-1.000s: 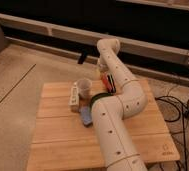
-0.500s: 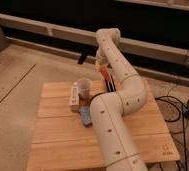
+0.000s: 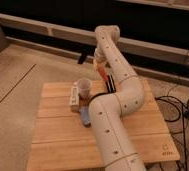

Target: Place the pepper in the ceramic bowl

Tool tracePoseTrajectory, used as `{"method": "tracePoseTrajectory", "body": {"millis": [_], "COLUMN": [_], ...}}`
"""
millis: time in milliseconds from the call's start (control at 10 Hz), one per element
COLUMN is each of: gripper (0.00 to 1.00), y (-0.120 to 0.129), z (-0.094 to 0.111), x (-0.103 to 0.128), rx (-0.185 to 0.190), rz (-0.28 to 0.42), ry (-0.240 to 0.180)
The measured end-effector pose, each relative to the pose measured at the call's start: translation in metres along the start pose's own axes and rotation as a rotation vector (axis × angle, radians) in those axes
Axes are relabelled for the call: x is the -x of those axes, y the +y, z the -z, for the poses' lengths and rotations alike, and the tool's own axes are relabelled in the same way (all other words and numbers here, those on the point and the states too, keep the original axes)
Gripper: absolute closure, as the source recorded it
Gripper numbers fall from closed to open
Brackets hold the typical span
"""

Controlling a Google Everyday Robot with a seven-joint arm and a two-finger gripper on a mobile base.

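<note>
My white arm rises from the bottom of the camera view, bends at an elbow on the right and reaches up to a wrist at the top. Below that wrist my gripper hangs above the far edge of the wooden table. It is shut on a small orange-red piece, the pepper, which the forearm partly hides. Only part of the ceramic bowl's dark rim shows; the arm covers much of the table's middle and right.
A pale cup stands near the table's far left. Beside it lies a black-and-white striped object, and a small blue object sits against the arm. Cables lie on the floor at right.
The wrist has risen and swung slightly back toward the far edge, lifting the gripper higher over the table. The cup, the striped object and the blue object have not moved.
</note>
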Motion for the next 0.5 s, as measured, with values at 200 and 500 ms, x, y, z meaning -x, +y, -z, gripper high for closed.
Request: {"method": "tracePoseTrajectory", "body": {"millis": [200,500], "gripper": [1.0,1.0], "y": [0.0022,0.0095], "z": [-0.0007,-0.0047], "x": [0.0013,0.001], "rx": [0.0,0.011], "rz": [0.003,0.023], "ry": [0.0,0.013]}}
